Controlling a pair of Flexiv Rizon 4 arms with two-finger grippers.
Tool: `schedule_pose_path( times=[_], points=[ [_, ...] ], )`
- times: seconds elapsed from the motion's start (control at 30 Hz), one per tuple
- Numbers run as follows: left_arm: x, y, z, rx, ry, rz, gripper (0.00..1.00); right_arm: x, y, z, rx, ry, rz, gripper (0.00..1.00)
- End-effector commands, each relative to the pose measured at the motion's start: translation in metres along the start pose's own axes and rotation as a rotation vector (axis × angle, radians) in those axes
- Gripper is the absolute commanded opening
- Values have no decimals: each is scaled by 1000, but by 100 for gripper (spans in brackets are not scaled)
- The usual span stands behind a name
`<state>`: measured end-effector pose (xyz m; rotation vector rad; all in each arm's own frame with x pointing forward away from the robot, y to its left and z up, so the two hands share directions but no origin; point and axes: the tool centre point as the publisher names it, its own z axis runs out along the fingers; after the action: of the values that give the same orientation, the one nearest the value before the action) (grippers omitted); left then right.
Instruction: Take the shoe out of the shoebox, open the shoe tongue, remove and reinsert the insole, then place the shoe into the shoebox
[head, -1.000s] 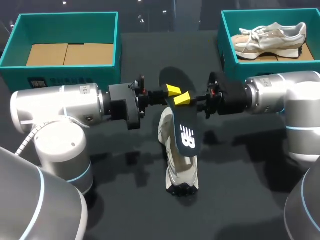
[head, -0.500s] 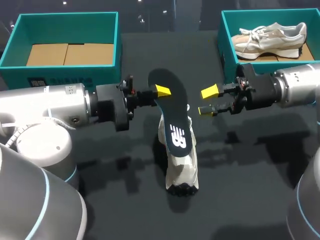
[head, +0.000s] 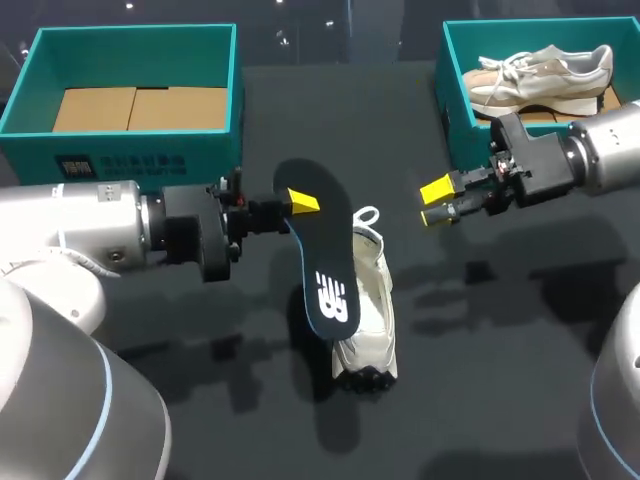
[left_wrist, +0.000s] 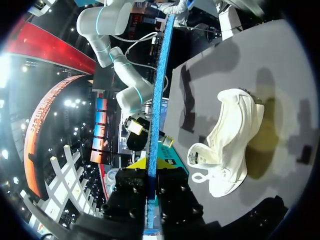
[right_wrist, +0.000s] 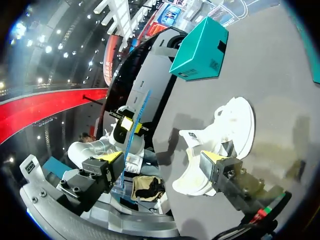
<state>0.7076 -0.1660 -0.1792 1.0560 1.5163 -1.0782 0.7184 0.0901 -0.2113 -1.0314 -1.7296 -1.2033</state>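
Head view: insole hangs by the shoe; the left arm is nearer.
The left claw clamps the insole's upper end, which runs 11 to 5 o'clock, with the shoe on the desk at 4 o'clock; left wrist view: insole edge-on between the fingers; right wrist view: right claw gapes empty, shoe ahead.

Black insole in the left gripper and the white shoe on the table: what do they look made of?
The black insole, clamped in the left gripper: probably foam with a matte fabric top; thin blue edge in the left wrist view, stiff enough to hold its shape. The white shoe: likely soft matte textile, its upper slumped and creased; dark treaded sole looks rubbery.
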Motion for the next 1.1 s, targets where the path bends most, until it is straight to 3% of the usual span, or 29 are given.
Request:
schedule_pose_path(
  times=[0.03,0.27,0.3,0.37,0.53,0.6,0.93,1.1],
  points=[
    [-2,-4,-10,0,5,0,0,12,-2,-7,24,-274,60,100],
    [-2,-4,-10,0,5,0,0,12,-2,-7,24,-274,60,100],
    [-3,-12,-4,28,14,-10,0,13,-4,-9,95,-301,-30,100],
    [-7,-24,0,109,26,-80,0,11,-12,-19,160,-352,-134,100],
    [-18,-49,0,287,82,-368,0,1,-41,-42,280,-397,-434,100],
    [-21,-57,-5,263,128,-328,0,-13,-54,-47,366,-387,-452,100],
    [-21,-57,-5,263,128,-328,0,-13,-54,-47,366,-387,-452,100],
    [-17,-73,8,292,94,-534,0,-22,-67,-54,399,-493,-657,100]
  ],
)
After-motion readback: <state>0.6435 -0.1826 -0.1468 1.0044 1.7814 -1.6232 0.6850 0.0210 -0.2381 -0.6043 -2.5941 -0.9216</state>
